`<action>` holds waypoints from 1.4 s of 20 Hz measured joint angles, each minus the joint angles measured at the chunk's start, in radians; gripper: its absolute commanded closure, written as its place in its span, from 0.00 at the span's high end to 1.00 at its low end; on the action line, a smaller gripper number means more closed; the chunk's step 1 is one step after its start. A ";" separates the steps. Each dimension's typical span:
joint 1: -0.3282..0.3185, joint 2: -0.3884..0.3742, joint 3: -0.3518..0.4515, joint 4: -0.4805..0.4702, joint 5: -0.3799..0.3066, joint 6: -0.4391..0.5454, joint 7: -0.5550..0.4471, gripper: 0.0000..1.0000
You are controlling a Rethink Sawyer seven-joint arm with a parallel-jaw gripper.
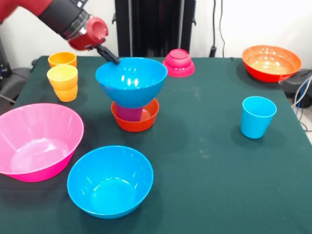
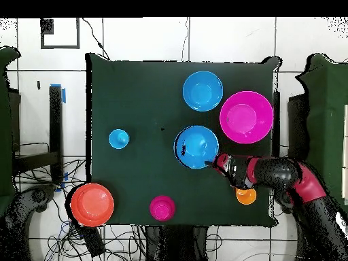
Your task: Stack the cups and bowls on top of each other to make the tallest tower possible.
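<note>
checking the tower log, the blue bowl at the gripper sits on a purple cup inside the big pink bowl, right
Not quite. The blue bowl at the gripper does sit on a purple cup, but that cup stands in the small orange-red bowl, as the front view shows. The big pink bowl lies apart.

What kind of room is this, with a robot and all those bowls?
Probably a robot lab or test room. A red and black robot arm works at a table with a green cloth, loose cables lie on the tiled floor, and plastic bowls and cups are laid out for practice.
</note>
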 measured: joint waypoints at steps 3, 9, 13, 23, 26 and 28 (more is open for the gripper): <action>0.000 0.028 -0.008 0.000 0.000 -0.011 0.000 0.00; 0.000 0.050 -0.016 0.017 0.000 -0.042 0.000 0.00; 0.001 0.050 -0.019 0.020 -0.002 -0.050 0.000 0.00; 0.107 -0.038 -0.084 -0.010 -0.170 -0.094 0.000 1.00; 0.174 -0.124 -0.129 -0.021 -0.236 -0.094 0.000 1.00; 0.217 -0.176 -0.161 -0.029 -0.265 -0.090 0.000 1.00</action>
